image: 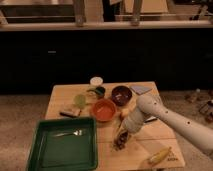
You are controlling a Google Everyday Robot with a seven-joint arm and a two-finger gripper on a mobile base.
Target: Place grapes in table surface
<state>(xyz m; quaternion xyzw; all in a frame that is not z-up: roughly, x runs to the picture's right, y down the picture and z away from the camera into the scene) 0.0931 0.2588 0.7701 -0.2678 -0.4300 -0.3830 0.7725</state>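
Note:
The grapes (119, 144) are a dark lumpy bunch at the tip of my gripper (121, 137), low over or just touching the table surface (150, 137) in front of the orange bowl (104, 109). The gripper points down and is opening around the grapes. My white arm (170, 120) reaches in from the right. I cannot tell whether the bunch rests on the wood.
A green tray (45, 155) with a fork (70, 133) lies at the front left. A dark brown bowl (121, 94), a white cup (96, 81), a green item (80, 100) and a small pale-orange fruit (124, 113) stand behind. A yellow banana-like fruit (159, 155) lies at the front right.

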